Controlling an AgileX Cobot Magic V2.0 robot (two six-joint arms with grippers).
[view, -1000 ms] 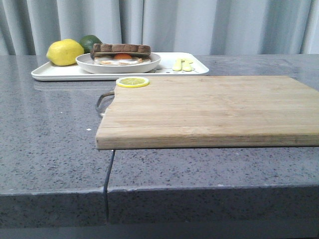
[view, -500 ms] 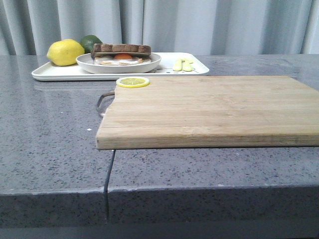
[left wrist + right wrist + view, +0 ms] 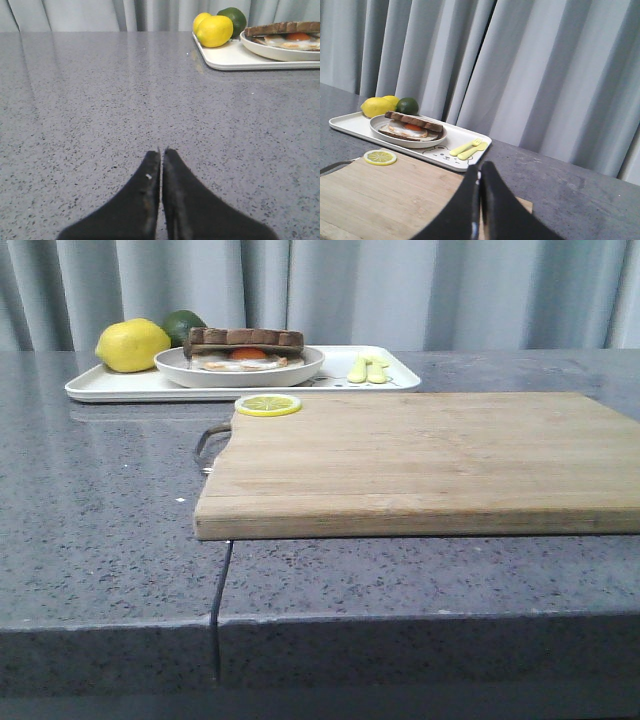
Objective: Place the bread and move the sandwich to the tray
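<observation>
Crusty sandwich (image 3: pixel 244 347), smooth rectangular tray (image 3: pixel 110 386)

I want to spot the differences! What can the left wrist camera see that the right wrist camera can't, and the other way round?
Only the left wrist view shows the left gripper, shut over bare grey countertop.

Only the right wrist view shows the right gripper, shut, the wooden cutting board, the lemon slice on it, and the yellow-green fork and spoon.

Both show the white tray, the lemons, the lime, and the sandwich on its plate.

Kitchen-style setup, grey stone counter (image 3: pixel 100 490), wooden cutting board (image 3: pixel 420 455), curtain backdrop (image 3: pixel 450 290)
</observation>
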